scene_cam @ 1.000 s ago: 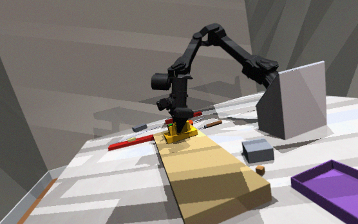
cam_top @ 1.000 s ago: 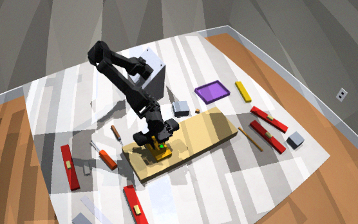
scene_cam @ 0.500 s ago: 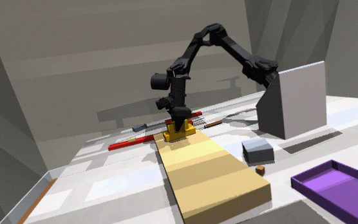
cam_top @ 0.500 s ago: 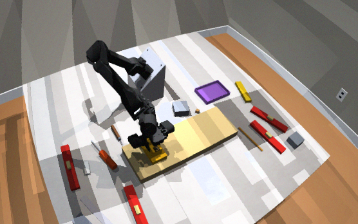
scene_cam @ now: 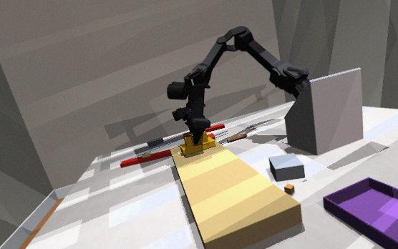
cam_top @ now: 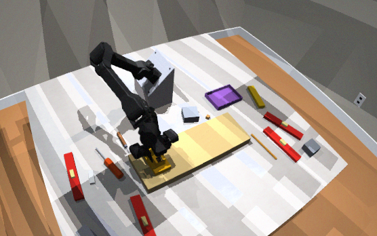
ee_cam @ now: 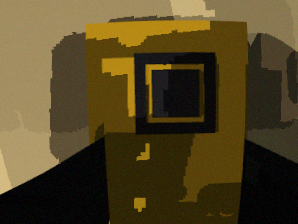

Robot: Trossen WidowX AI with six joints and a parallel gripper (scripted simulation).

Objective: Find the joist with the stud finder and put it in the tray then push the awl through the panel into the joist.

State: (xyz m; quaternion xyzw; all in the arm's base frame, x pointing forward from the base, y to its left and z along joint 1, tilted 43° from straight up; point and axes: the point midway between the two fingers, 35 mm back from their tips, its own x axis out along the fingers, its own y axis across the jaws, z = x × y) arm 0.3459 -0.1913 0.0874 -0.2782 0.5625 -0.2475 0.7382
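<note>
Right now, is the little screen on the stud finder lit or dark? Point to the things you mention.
Dark: in the wrist view, the square screen (ee_cam: pixel 177 93) on the yellow stud finder (cam_top: pixel 158 165) (scene_cam: pixel 197 144) (ee_cam: pixel 165 155) shows blackish grey, no glow.

Tool (cam_top: pixel 156 154) (scene_cam: pixel 197 139) (ee_cam: pixel 169 141) pointing down, closed on something, arm arched above.

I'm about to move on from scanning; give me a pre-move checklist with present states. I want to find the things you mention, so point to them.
1. Stud finder (cam_top: pixel 162 167) (scene_cam: pixel 190 148) (ee_cam: pixel 167 160) held in the gripper (cam_top: pixel 156 149) (scene_cam: pixel 197 137): ok.
2. Stud finder over the panel (cam_top: pixel 203 142) (scene_cam: pixel 229 179), near one end: ok.
3. Indicator window (ee_cam: pixel 177 94) lit green: not ok, it is dark.
4. Joist position under the panel: cannot tell, the panel hides it.
5. Tray (cam_top: pixel 224 96) (scene_cam: pixel 358 200) free to take the stud finder: ok, nothing shows inside it.
6. Awl in the gripper: not ok, the stud finder occupies it.
</note>
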